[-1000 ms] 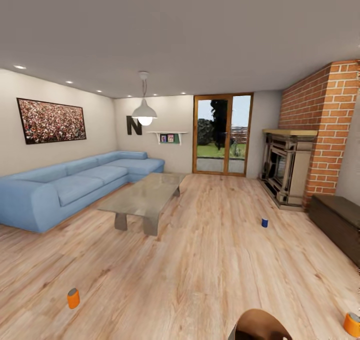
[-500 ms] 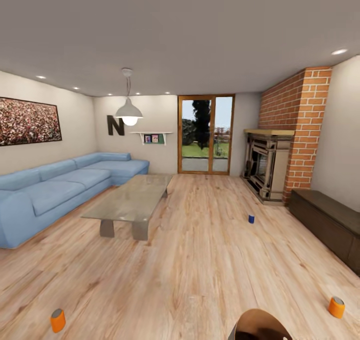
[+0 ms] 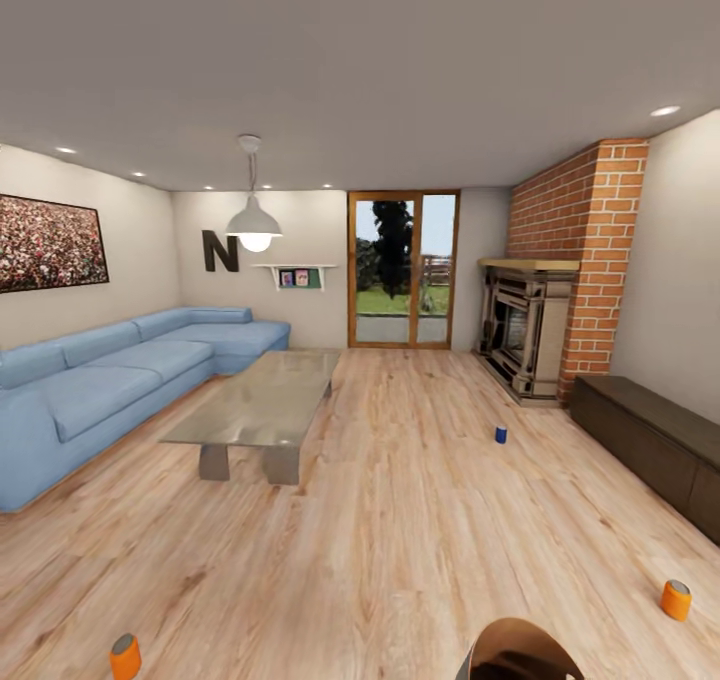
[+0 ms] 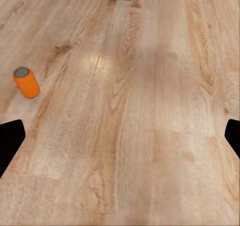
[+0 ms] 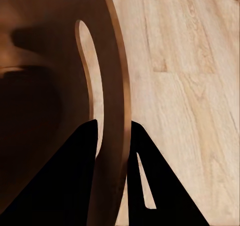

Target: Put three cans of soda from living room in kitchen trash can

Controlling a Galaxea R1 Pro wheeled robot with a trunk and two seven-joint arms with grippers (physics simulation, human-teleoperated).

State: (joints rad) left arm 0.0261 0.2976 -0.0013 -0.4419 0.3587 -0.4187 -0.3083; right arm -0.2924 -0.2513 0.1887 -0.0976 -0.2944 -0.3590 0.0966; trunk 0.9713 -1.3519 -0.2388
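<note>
The right gripper (image 5: 114,128) has its jaws clenched on the wall of a brown bin (image 5: 119,71), one dark finger on each side of the rim just below a long slot cut through it; in the head view the same bin's rounded rim rises at the bottom edge. The left gripper (image 4: 120,138) hangs over bare wooden floor (image 4: 150,101) with its jaws released and spread wide, grasping nothing. One bright orange soda can (image 4: 26,82) stands upright on the planks ahead of it, off toward one fingertip and well apart from it. In the head view that near-left orange can (image 3: 125,657) sits low on the robot's left, a second orange can (image 3: 676,600) stands on the floor to the right, and a dark blue can (image 3: 501,435) stands farther off, on the floor in front of the fireplace (image 3: 520,335). Beyond them are a glass coffee table (image 3: 260,405), a blue corner sofa (image 3: 110,390) along the left wall, a brick chimney (image 3: 595,260), a dark low cabinet (image 3: 650,440) on the right and a glazed door (image 3: 403,270) at the far end.
</note>
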